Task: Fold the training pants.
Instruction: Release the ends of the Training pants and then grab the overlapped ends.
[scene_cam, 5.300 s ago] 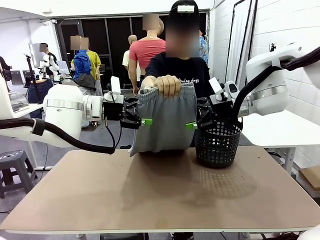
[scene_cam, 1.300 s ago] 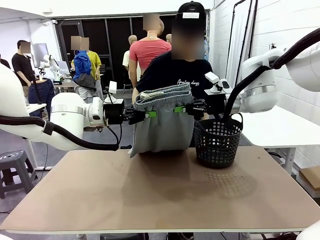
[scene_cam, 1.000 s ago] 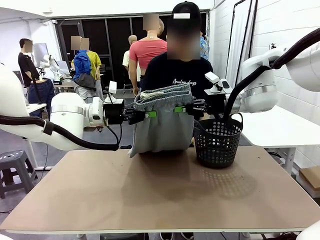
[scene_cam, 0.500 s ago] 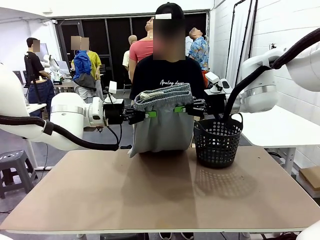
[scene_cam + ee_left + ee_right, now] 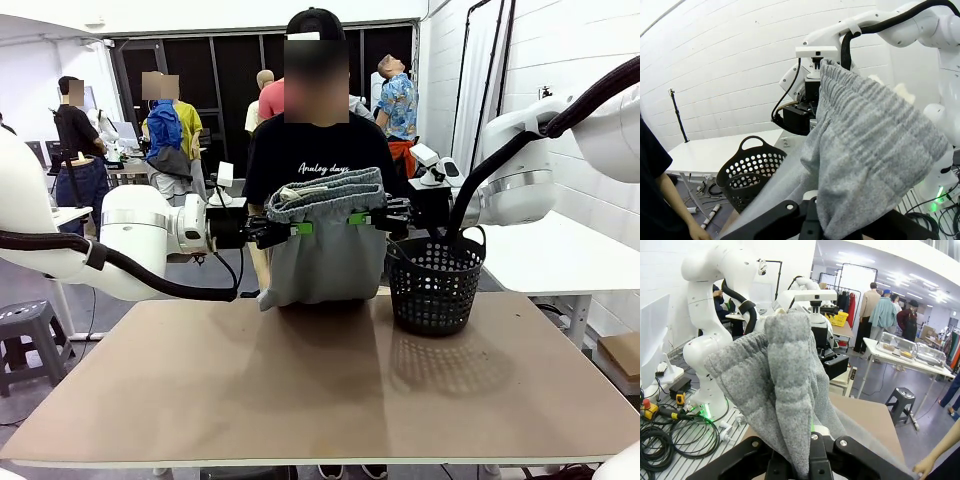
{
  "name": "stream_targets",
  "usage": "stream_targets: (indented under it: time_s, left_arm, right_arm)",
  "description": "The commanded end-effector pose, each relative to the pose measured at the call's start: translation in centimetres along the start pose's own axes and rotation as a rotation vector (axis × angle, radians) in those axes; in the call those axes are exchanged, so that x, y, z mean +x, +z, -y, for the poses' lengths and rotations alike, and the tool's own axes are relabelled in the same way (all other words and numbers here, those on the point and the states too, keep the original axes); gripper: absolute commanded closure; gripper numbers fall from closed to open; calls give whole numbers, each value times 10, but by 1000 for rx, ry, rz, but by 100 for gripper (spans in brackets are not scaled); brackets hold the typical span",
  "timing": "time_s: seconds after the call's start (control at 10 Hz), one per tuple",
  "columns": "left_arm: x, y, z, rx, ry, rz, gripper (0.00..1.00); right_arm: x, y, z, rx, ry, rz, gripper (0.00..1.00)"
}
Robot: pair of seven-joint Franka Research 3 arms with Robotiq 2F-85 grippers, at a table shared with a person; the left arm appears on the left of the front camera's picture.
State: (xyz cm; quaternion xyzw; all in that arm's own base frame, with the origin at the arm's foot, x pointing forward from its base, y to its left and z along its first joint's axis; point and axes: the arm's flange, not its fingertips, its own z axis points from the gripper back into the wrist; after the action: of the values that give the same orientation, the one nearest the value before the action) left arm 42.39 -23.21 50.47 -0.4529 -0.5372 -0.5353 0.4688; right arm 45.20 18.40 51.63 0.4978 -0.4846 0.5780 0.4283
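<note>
Green-padded and clenched, the left gripper [image 5: 291,229] is pinching one side of the training pants [image 5: 328,258] at the gathered waistband, and the right gripper [image 5: 360,218] is clamping the opposite side, so the two are holding the grey garment up in the air between them, above the far edge of the table [image 5: 320,400]. The waistband is bunching across the top between the two grips, and the rest of the cloth is hanging straight down. Its lower end is reaching about to the table's far edge, though I cannot tell whether it is touching the wood. Just beside it, on the robot's right, a black mesh basket [image 5: 435,290] is standing on the table. Behind the pants a person [image 5: 315,160] in a dark shirt is standing, with no hand on the waistband. Judging by this, the pick-up and lift are done, but no fold is showing: laying the pants flat on the table and doubling them over are all waiting to be done.
</note>
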Motion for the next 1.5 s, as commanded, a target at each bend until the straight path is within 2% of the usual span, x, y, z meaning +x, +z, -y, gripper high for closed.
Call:
stream_targets:
  time_s: [0.0,1.4]
  left_arm:
    - [2,0,1,-1,-3,3,100]
    - [2,0,1,-1,-3,3,100]
  right_arm:
    - [0,-1,-2,3,7,4,100]
    - [0,-1,-2,3,7,4,100]
